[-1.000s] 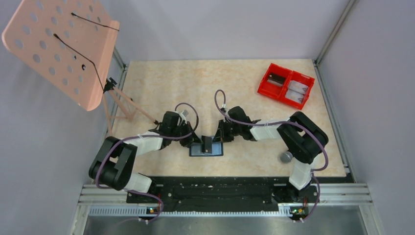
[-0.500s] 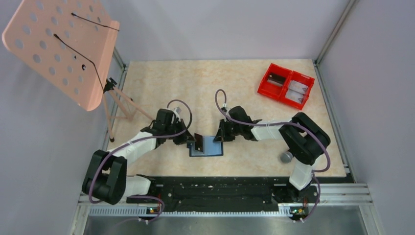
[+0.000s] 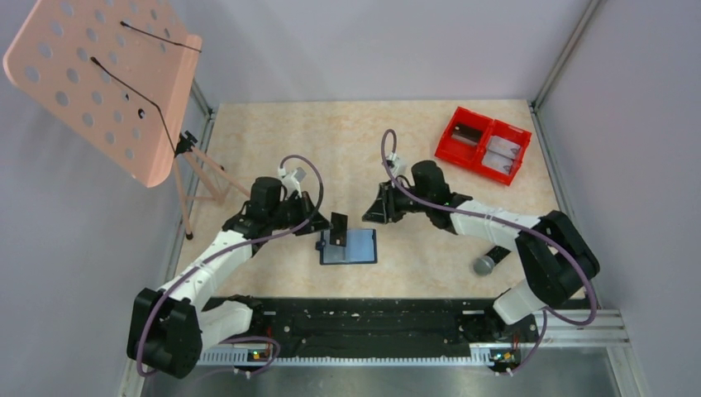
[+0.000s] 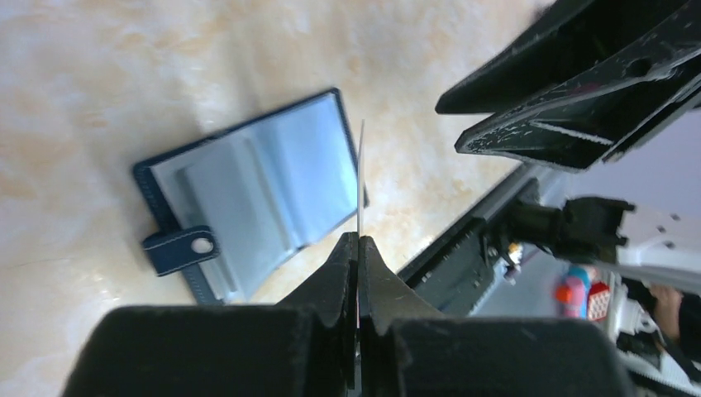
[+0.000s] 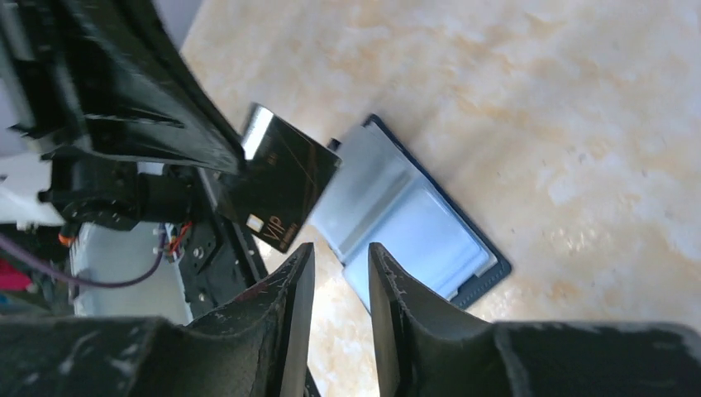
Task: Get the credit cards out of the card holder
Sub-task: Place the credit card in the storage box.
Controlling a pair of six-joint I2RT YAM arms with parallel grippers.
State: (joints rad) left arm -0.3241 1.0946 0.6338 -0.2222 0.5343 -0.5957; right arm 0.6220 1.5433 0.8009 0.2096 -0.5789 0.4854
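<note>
Firmly pinched in the left end effector [image 4: 358, 244], a black VIP card [image 5: 281, 186] hangs over the open navy card holder [image 3: 355, 246]; the right end effector [image 5: 340, 269] is slightly spread, empty.

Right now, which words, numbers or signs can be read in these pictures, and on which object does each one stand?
"VIP": on the black credit card, near its lower corner, in the right wrist view.
Card holder: no writing visible.
Red bin: too small to show any text.
</note>
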